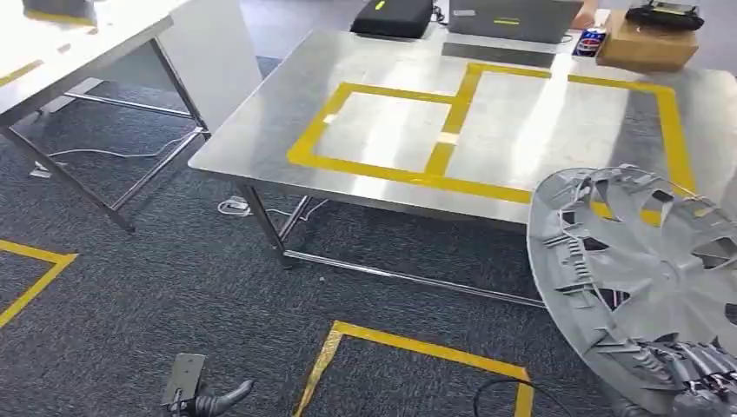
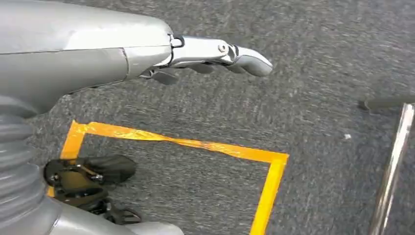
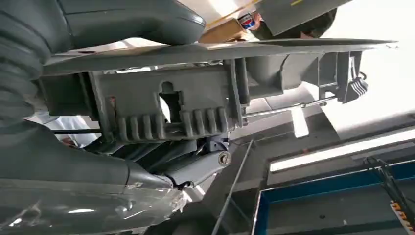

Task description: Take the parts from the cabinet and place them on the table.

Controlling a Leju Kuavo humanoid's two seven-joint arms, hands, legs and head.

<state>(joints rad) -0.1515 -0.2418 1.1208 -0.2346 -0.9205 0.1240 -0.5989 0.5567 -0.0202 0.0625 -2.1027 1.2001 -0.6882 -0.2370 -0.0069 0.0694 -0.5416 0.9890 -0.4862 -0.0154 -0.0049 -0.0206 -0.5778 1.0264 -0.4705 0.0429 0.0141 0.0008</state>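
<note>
A smooth silver-grey shell is seen on the left hand, with a polished metal finger fixed by a small round screw. A grey ribbed cover lies at 8 o'clock. The right hand is clad in dull grey, with a silver pivot screw.

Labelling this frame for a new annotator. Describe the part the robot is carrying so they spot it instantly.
Start at the steel table marked with yellow tape rectangles. Over its near right corner, low at the right of the head view, the right hand grips a large round grey wheel cover by its lower rim. It is the one spoked plastic disc here, its ribbed, clip-lined back facing the camera.
</note>
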